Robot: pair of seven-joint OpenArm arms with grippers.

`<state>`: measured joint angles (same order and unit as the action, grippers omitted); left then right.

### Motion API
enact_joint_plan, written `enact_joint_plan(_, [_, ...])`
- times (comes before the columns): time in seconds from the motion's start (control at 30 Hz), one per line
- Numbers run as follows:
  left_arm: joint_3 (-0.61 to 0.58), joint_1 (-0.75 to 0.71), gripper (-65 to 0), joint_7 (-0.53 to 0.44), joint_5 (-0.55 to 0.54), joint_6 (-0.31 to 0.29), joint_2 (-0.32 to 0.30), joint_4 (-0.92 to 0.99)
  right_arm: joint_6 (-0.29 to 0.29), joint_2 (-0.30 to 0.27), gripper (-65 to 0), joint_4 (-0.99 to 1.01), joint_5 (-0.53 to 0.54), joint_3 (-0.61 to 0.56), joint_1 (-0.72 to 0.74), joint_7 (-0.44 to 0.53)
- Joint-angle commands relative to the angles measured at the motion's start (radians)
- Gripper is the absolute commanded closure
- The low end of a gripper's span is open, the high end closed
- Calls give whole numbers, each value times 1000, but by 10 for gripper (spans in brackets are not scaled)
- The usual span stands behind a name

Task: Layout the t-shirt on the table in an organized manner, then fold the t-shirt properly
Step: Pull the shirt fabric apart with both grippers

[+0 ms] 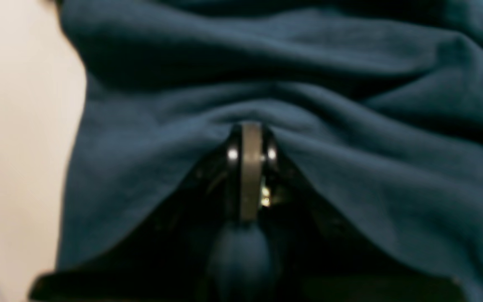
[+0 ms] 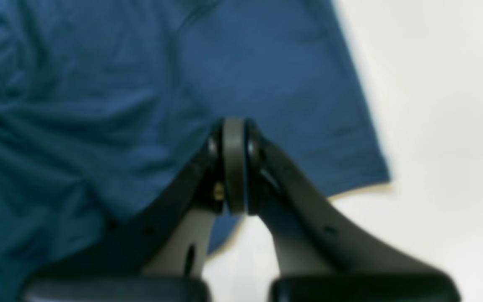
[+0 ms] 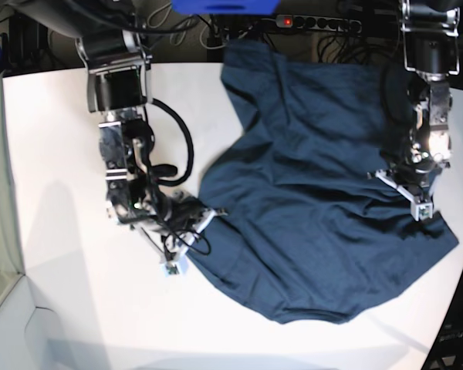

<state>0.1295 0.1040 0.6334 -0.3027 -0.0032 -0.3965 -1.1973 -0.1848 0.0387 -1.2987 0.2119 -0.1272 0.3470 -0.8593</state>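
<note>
So there's one t-shirt (image 3: 324,216) here, dark navy, sprawled over the right half of the white counter (image 3: 62,293). Two arms are over it, one claw each. The shirt isn't flat at all: lots of creases and bunched folds, mostly through the middle and on the base view's right side. Its long axis runs roughly from the far edge of the counter, by the power strip (image 3: 316,23), down toward the near edge, where it ends in a rounded edge. Can't tell which end is the neck.

The left claw (image 1: 250,126) is clamped shut above the fabric, holding nothing. The right claw (image 2: 234,123) is also fully closed, hovering over the shirt's edge near a corner, bare counter just beside it.
</note>
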Motion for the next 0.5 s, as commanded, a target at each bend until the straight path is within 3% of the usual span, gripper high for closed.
enact_joint_plan(0.0, [5,44,-4,-16,-2,-1,-14,-23,0,16,0,9,8,-1,39,41])
enact_joint_plan(0.2, [34,59,-4,-2,-8,-1,-11,-230,0,25,0,233,8,1,134,134])
enact_joint_plan(0.33, [91,-48,-4,107,-10,-1,1,-499,0,19,0,382,8,-1,183,217])
enact_joint_plan(0.47, [154,-197,-4,214,-3,-1,69,-662,0,-12,0,474,7,-2,192,232])
